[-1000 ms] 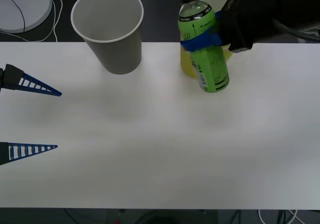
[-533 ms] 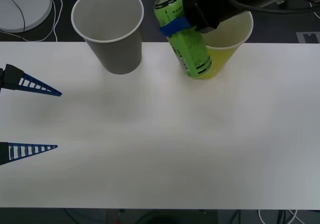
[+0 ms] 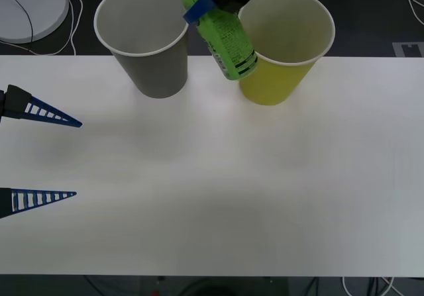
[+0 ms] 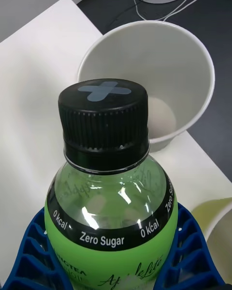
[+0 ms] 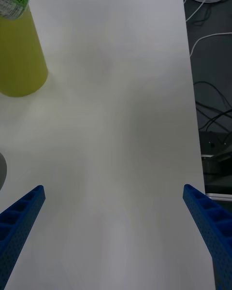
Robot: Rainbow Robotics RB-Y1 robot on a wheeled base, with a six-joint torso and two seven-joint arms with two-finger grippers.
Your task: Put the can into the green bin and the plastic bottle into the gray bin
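The plastic bottle [image 3: 226,39], bright green with a black cap [image 4: 103,110], hangs tilted in the air between the rims of the two cups, with my right gripper [image 3: 200,8] shut around its upper body. Blue fingers [image 4: 28,256] flank the bottle [image 4: 112,222] in the right wrist view. The gray bin [image 3: 143,39] stands at the back left of it, its pale inside [image 4: 153,72] showing just beyond the cap. The green bin [image 3: 286,48] stands at the back right. My left gripper [image 3: 78,158] waits open at the table's left edge. The can is out of view.
The white table [image 3: 212,190] stretches toward me from the cups. A round white device [image 3: 26,8] with a cable lies off the table at the back left. In the left wrist view the green bin [image 5: 19,53] and open left gripper [image 5: 112,189] show over bare tabletop.
My right gripper has carried the bottle leftward and back, from in front of the green bin to between the two cups. The left arm has not moved.
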